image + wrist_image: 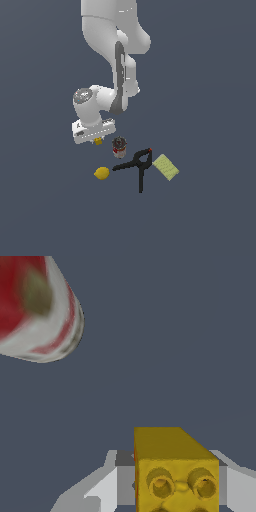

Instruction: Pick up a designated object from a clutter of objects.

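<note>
Fingers [177,483] pinch the block [172,468] from both sides; grasp looks made; lifting clear of the can [37,306] remains.

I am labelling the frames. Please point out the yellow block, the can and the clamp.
Yellow block [176,476], wrist view, on its knobbed face.
Can [119,147], exterior view, on its side wall.
Clamp [140,165], exterior view, near where its handles meet.
</note>
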`<state>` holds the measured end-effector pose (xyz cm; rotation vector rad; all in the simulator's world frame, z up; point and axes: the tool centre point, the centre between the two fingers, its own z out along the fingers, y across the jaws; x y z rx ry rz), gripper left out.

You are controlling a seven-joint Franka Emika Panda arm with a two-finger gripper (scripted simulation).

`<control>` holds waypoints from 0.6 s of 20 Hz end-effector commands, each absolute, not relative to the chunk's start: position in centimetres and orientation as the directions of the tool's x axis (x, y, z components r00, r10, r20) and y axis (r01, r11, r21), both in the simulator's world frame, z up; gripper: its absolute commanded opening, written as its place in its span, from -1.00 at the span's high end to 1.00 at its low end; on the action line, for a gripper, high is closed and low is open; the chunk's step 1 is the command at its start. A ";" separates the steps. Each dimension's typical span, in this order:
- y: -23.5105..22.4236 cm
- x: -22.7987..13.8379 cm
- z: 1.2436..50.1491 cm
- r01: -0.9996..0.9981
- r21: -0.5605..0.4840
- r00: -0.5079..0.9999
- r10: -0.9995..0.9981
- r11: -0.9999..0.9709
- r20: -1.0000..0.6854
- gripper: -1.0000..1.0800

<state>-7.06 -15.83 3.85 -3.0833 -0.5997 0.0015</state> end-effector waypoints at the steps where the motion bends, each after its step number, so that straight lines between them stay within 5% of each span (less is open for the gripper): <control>1: -15.8 -6.5 4.9 0.375 0.000 0.927 0.375 -0.927 0.000 1.00; 12: -15.6 -2.2 12.9 0.375 0.000 0.927 0.375 -0.927 0.000 1.00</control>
